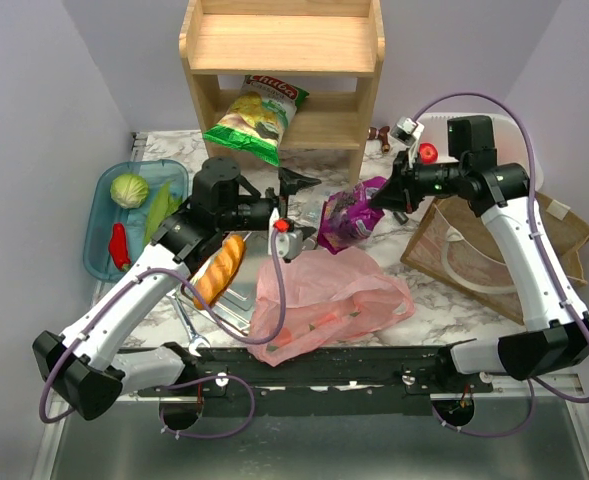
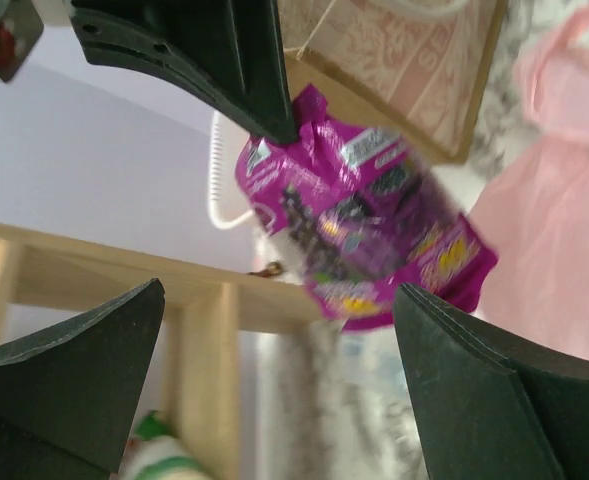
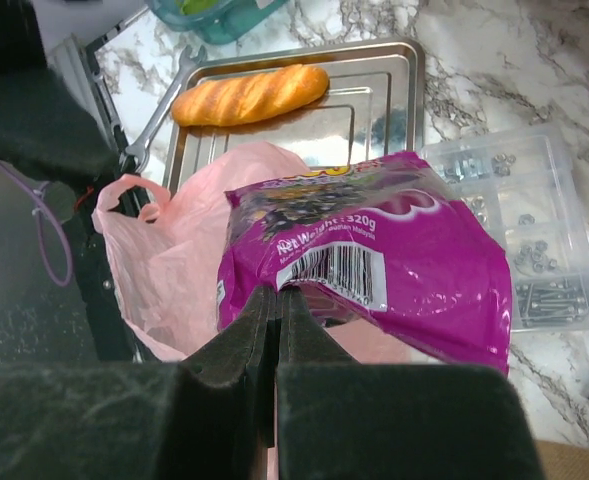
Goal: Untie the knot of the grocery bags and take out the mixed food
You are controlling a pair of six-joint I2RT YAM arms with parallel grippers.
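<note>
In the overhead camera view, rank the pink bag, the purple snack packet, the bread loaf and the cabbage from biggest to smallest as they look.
1. pink plastic bag
2. purple snack packet, though it is held up nearer the camera, which makes it look bigger
3. bread loaf
4. cabbage

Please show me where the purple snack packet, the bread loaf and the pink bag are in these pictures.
purple snack packet (image 3: 404,290): right wrist view, on its purple front, near the middle.
bread loaf (image 3: 249,95): right wrist view, middle of its crust.
pink bag (image 1: 334,288): top external view, middle of its crumpled body.
</note>
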